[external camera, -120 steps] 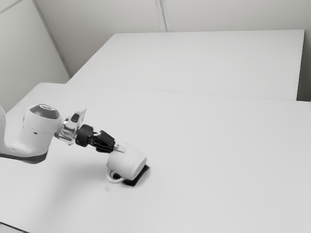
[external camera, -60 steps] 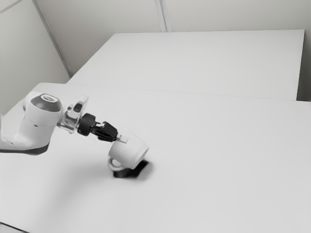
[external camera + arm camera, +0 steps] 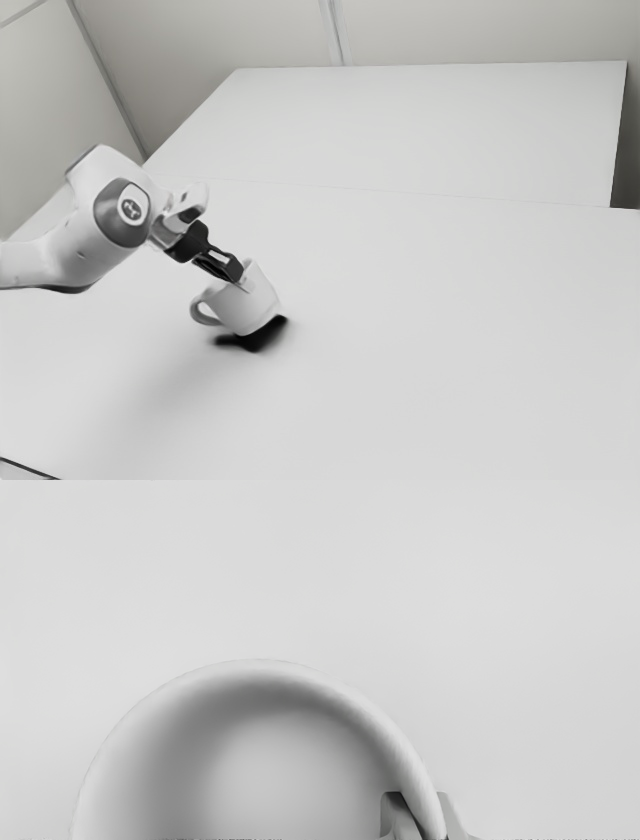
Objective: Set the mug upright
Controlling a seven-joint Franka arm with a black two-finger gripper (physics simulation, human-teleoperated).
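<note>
My gripper [image 3: 240, 280] reaches down from the upper left in the exterior view and is shut on the rim of the white mug [image 3: 247, 305]. The mug leans, its mouth toward my hand, its handle on the exterior view's left, with a dark shadow below it. Looking into the mug [image 3: 280, 775] in the wrist view, I see its round inside. One fingertip of the gripper [image 3: 422, 812] is inside the wall and the other outside, pinching it. Whether the base touches the table, I cannot tell.
The white table [image 3: 430, 350] extends around the mug. Beyond it stands another pale tabletop [image 3: 420, 125], with walls behind. A dark line [image 3: 28, 468] crosses the exterior view's lower left corner.
My hand has risen and tipped more steeply downward. The mug has turned with it, closer to upright, and shifted slightly toward the exterior view's left; its handle has swung up off the table.
</note>
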